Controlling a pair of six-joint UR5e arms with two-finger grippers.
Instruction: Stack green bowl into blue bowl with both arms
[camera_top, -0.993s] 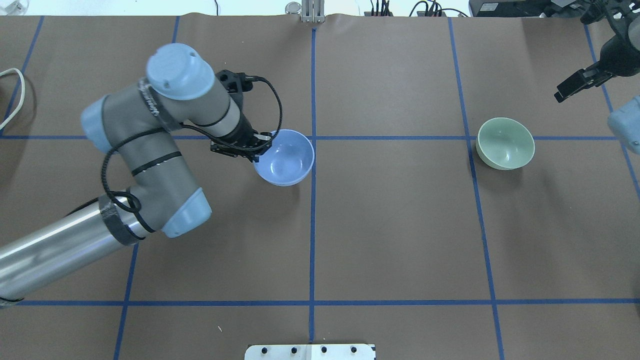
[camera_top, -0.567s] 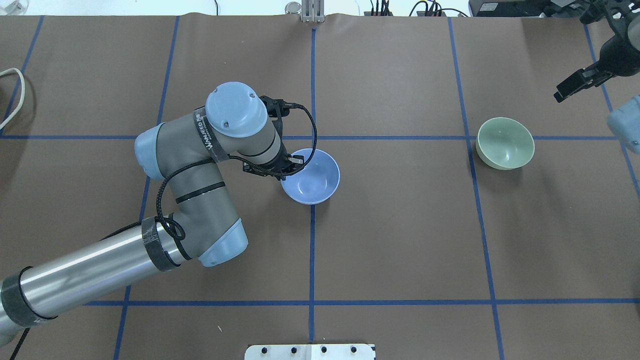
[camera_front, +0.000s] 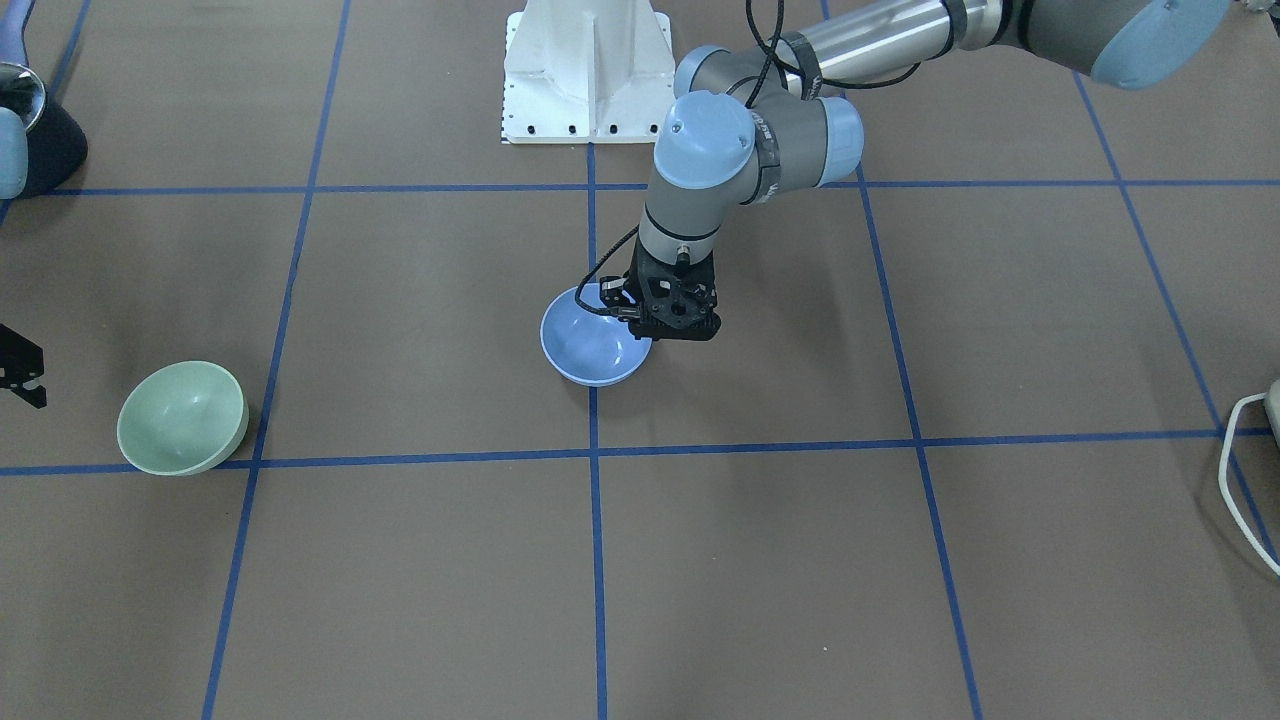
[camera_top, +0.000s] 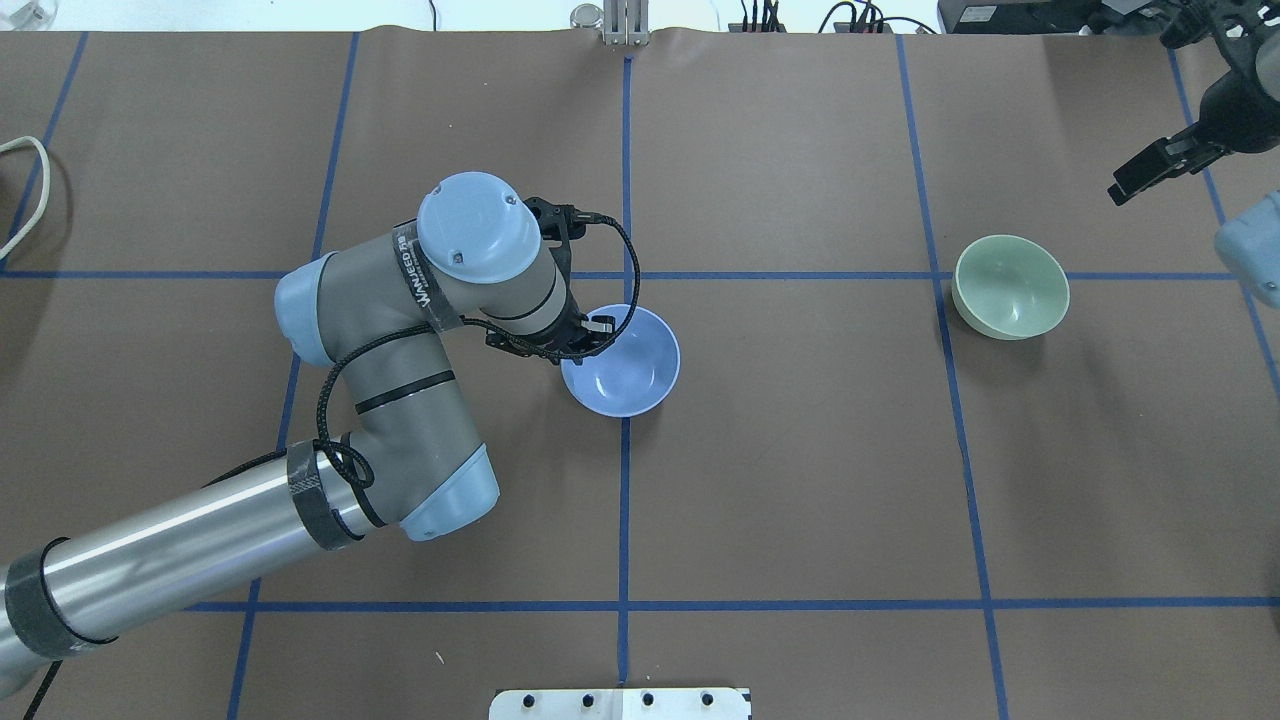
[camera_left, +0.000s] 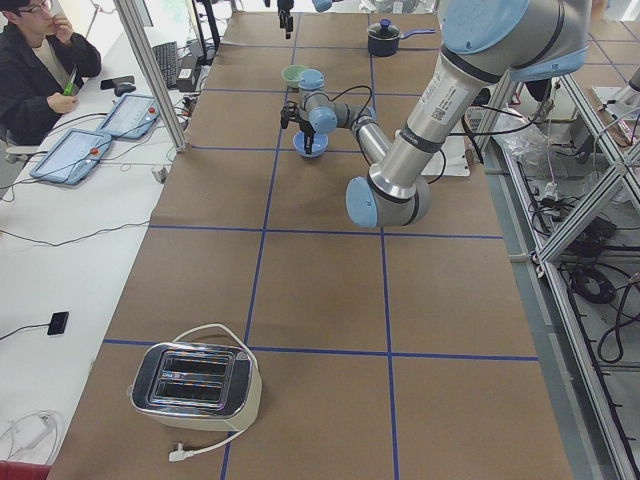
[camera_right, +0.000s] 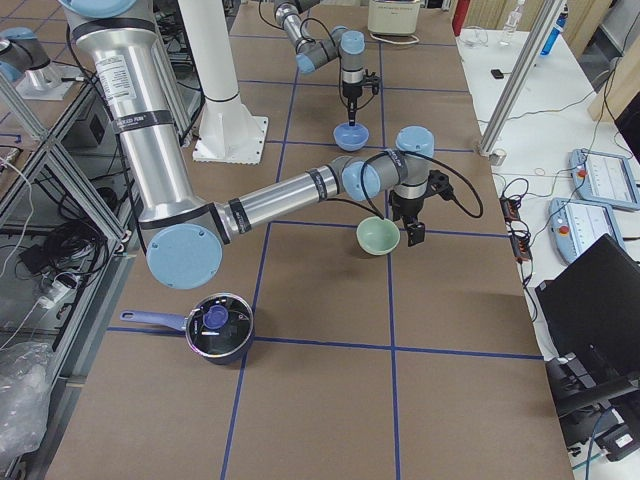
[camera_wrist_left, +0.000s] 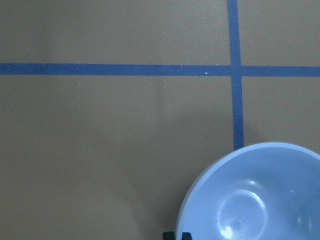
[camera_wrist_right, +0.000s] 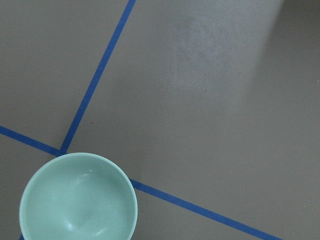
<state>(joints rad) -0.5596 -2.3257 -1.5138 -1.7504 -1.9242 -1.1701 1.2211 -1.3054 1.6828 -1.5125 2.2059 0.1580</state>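
The blue bowl (camera_top: 625, 365) is near the table's middle, on the centre blue tape line, level. My left gripper (camera_top: 585, 335) is just opening at its left rim; it also shows in the front view (camera_front: 640, 320), and the bowl fills the lower right of the left wrist view (camera_wrist_left: 255, 195). I cannot tell whether the bowl touches the table. The green bowl (camera_top: 1010, 287) stands upright on the table at the right, alone. My right gripper (camera_top: 1150, 170) hangs beyond and to the right of it, apart from it, open and empty. The green bowl sits at the lower left of the right wrist view (camera_wrist_right: 77, 200).
The white pedestal base (camera_front: 587, 75) stands at the robot's side of the table. A white cable (camera_top: 25, 190) lies at the far left edge. A toaster (camera_left: 195, 380) stands at the left end and a dark lidded pot (camera_right: 218, 330) at the right end.
My left arm carried the blue bowl right and toward the robot, from beside the tape crossing onto the centre line, slowing in the last half second. The right arm and green bowl stayed still.
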